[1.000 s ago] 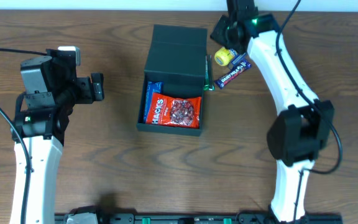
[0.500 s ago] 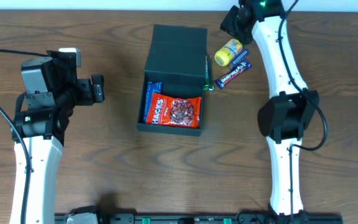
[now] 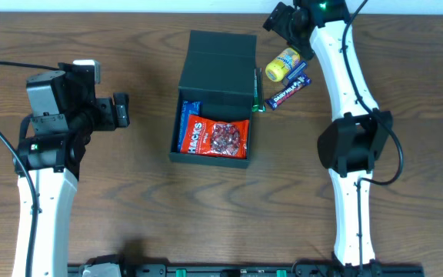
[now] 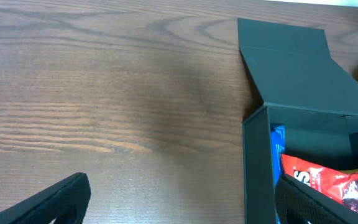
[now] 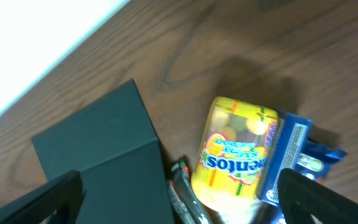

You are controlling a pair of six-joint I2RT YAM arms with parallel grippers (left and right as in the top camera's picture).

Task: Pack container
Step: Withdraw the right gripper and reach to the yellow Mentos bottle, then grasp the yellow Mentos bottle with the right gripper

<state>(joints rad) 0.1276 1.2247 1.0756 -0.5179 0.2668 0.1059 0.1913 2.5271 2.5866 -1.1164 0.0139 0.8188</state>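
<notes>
The container, a dark box with its flap lid folded back, stands mid-table. Inside lie a red snack packet and a blue packet. A yellow Mentos tub and a blue chocolate bar lie on the table right of the lid. My right gripper hangs open above them near the far edge. In its wrist view the Mentos tub and bar show between its spread fingers, untouched. My left gripper is open, left of the container, holding nothing.
A thin dark packet with a green edge rests against the container's right wall, also seen as the dark packet in the right wrist view. The table's far edge runs just behind the right gripper. Bare wood lies left of the container.
My right gripper has gone from shut to wide open and drawn back toward the far edge. The Mentos tub shifted slightly and lies free by the bar. The left arm is still.
</notes>
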